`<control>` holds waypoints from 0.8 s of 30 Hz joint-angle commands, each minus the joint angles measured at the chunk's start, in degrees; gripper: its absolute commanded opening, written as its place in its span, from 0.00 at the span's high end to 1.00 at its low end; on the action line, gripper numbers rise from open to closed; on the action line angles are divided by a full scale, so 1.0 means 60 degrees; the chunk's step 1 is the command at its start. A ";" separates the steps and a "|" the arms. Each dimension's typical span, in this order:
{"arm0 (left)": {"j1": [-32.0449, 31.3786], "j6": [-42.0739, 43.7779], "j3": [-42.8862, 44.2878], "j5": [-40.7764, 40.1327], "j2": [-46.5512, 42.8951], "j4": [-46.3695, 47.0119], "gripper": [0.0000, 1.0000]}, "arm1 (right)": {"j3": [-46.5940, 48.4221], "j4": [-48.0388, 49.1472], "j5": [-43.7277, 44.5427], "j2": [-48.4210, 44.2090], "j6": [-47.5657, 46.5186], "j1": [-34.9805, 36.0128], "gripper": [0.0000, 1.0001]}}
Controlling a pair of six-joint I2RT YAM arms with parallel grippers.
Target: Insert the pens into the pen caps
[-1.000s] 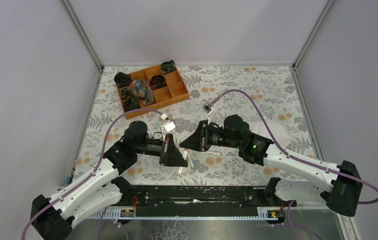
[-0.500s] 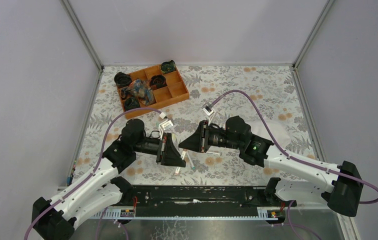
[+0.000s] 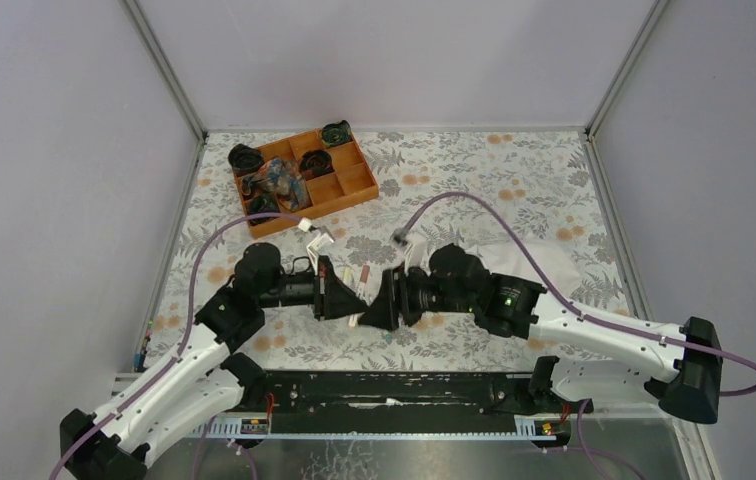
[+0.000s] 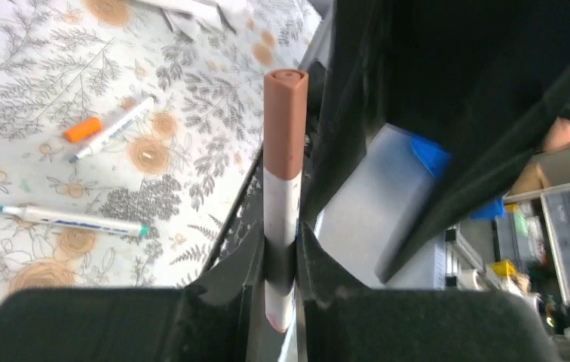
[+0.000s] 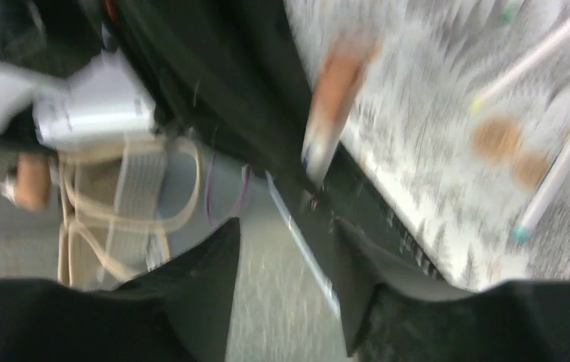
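My left gripper [image 4: 280, 243] is shut on a white pen [image 4: 282, 204] that stands up out of the jaws with a brown cap [image 4: 284, 124] on its far end. In the top view this gripper [image 3: 347, 298] faces my right gripper [image 3: 378, 306], almost tip to tip, with the held pen [image 3: 359, 277] between them. My right gripper [image 5: 286, 226] is open and empty; its view is blurred and shows the brown-capped pen [image 5: 333, 105] ahead of it. An orange-capped pen [image 4: 108, 130] and a pen with teal tips [image 4: 67, 219] lie on the floral cloth.
A crumpled white paper sheet [image 3: 534, 262] lies by the right arm. An orange compartment tray [image 3: 349, 185] with dark objects stands at the back left. More loose pens [image 5: 561, 173] lie on the cloth. The black front rail [image 3: 394, 392] runs along the near edge.
My right gripper has moved a little nearer, up to the left gripper's tips. The left gripper has moved a little toward the back, still holding the pen.
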 commanded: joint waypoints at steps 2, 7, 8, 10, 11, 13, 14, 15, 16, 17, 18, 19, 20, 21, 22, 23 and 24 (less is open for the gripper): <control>-0.0328 -0.1500 -0.1410 -0.3625 -0.0669 0.1748 1.00 | 0.1193 -0.3997 0.0823 -0.0310 -0.1102 0.0983 0.33; -0.0969 -0.2795 -0.2545 -0.4697 -0.1144 0.1727 1.00 | 0.1615 -0.5344 0.3409 -0.0709 -0.1484 0.0969 0.18; -0.1073 -0.3020 -0.2674 -0.4914 -0.1129 0.1727 1.00 | 0.1572 -0.5520 0.3870 -0.0798 -0.1497 0.0957 0.17; -0.1239 -0.3423 -0.2866 -0.5282 -0.0941 0.1725 1.00 | 0.1438 -0.5892 0.4767 -0.0941 -0.1464 0.0929 0.15; -0.1310 -0.3591 -0.2912 -0.5454 -0.0753 0.1712 1.00 | 0.1321 -0.5984 0.4994 -0.0990 -0.1471 0.0881 0.14; -0.1445 -0.3800 -0.2942 -0.5723 -0.0409 0.1724 1.00 | 0.1049 -0.6010 0.5219 -0.1116 -0.1486 0.0796 0.14; -0.1503 -0.3878 -0.2925 -0.5855 -0.0190 0.1703 1.00 | 0.0879 -0.5953 0.5259 -0.1173 -0.1497 0.0736 0.13; -0.1541 -0.3930 -0.2903 -0.5914 0.0055 0.1724 1.00 | 0.0720 -0.5878 0.5251 -0.1220 -0.1510 0.0659 0.13; -0.1595 -0.3973 -0.2856 -0.5998 0.0353 0.1710 1.00 | 0.0530 -0.5823 0.5236 -0.1223 -0.1519 0.0567 0.13; -0.1642 -0.4016 -0.2773 -0.6030 0.0638 0.1731 1.00 | 0.0356 -0.5746 0.5182 -0.1198 -0.1553 0.0409 0.13; -0.1692 -0.4048 -0.2726 -0.6051 0.0917 0.1779 1.00 | 0.0175 -0.5671 0.5108 -0.1157 -0.1603 0.0267 0.13; -0.1775 -0.4077 -0.2664 -0.6053 0.1194 0.1873 1.00 | -0.0042 -0.5605 0.5014 -0.1103 -0.1616 0.0075 0.13; -0.1853 -0.4108 -0.2599 -0.6092 0.1419 0.1956 1.00 | -0.0188 -0.5521 0.4886 -0.1030 -0.1656 -0.0119 0.14; -0.1933 -0.4130 -0.2525 -0.6135 0.1637 0.2034 1.00 | -0.0330 -0.5414 0.4719 -0.0959 -0.1731 -0.0312 0.14; -0.2009 -0.4144 -0.2441 -0.6203 0.1844 0.2104 1.00 | -0.0465 -0.5252 0.4561 -0.0902 -0.1812 -0.0485 0.15; -0.2080 -0.4159 -0.2364 -0.6288 0.2047 0.2139 0.99 | -0.0557 -0.5109 0.4455 -0.0833 -0.1904 -0.0632 0.16; -0.2113 -0.4195 -0.2298 -0.6380 0.2241 0.2193 0.98 | -0.0640 -0.4985 0.4362 -0.0749 -0.1985 -0.0737 0.17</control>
